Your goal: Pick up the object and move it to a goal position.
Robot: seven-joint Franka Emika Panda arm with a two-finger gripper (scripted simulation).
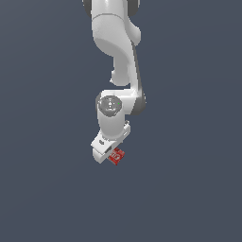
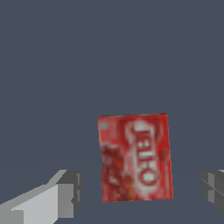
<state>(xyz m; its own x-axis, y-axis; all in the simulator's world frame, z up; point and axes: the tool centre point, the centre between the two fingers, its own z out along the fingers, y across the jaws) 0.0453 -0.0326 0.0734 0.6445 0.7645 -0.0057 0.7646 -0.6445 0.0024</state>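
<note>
The small flat red box lies face up on the plain grey tabletop, its white printed lettering turned toward our wrist camera. In that view it sits in the gap between our two fingertips, with grey surface showing on either side of it, so neither pad touches it. Our claw stands wide apart, holding nothing, one finger pale grey and clearly seen, the other showing only its dark tip at the picture's edge.

In the exterior view we see the box peeking out just beneath the claw, a bit toward the exterior view's right of the white hand body, which covers part of it. How far above the box the fingers are we cannot tell. Above the hand our white arm rises in a curve to the top of the picture, against the same even grey ground
</note>
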